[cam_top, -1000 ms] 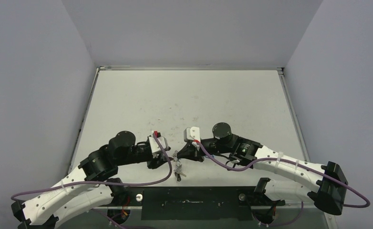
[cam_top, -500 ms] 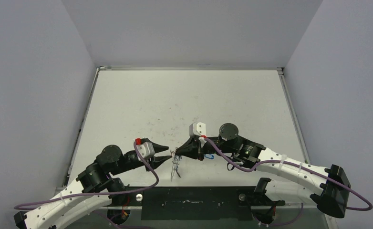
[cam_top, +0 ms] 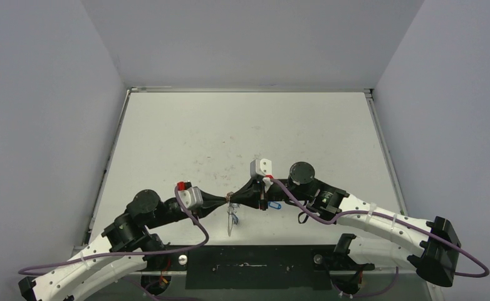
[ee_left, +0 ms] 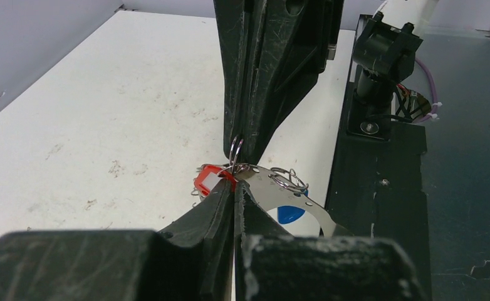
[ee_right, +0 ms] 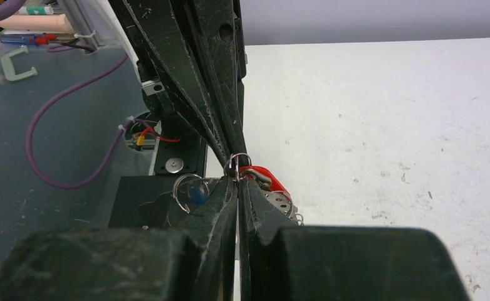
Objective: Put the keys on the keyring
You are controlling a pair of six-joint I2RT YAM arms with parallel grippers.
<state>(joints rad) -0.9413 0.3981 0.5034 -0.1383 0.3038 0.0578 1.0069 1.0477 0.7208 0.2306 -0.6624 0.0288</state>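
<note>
The chief risk is a tug-of-war: the left fingers (ee_left: 214,213) and the right fingers (ee_right: 220,207) meet tip to tip, each pair pressed tight together, and both seem to pinch the same thin wire loop, which I take for the keyring (ee_left: 236,149). If either arm pulls or twists while the other holds, the loop could bend, spring out of one grip, or drop the whole bunch. The keys hang at that same spot, well above the desk (cam_top: 242,132): the red-tagged key (ee_left: 208,179) sits right at the left fingertips, and the blue-tagged key (ee_left: 289,215) dangles lower, under a silver blade. Whether either is threaded on properly I cannot tell (the wire is thin and partly hidden by the fingertips). A slip here would land near the desk's near edge, beside the dark base strip (cam_top: 255,266), which is awkward to reach. The desk is white, matte and scuffed with small dark marks; plain pale grey walls (cam_top: 249,37) close it in on three sides.
</note>
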